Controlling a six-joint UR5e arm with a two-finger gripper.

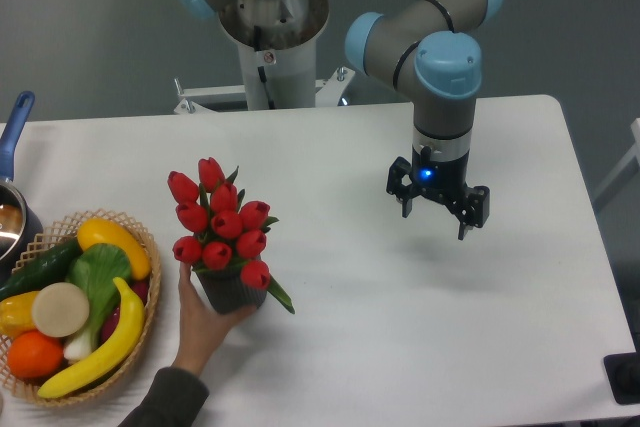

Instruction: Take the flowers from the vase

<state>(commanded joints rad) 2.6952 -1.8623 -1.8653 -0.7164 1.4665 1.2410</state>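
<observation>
The flowers (220, 222), a tight bunch of red tulip buds with green leaves, stand in the dark grey ribbed vase (234, 293) at the left-middle of the white table. A person's hand (200, 322) holds the vase from below-left. My gripper (437, 217) hangs above the table well to the right of the flowers, apart from them. Its fingers (407, 205) point down, spread apart with nothing between them.
A wicker basket (150, 287) with a banana, orange, cucumber and other produce sits at the left front. A pot with a blue handle (15, 127) is at the far left edge. The robot base (270, 37) stands behind the table (400, 347).
</observation>
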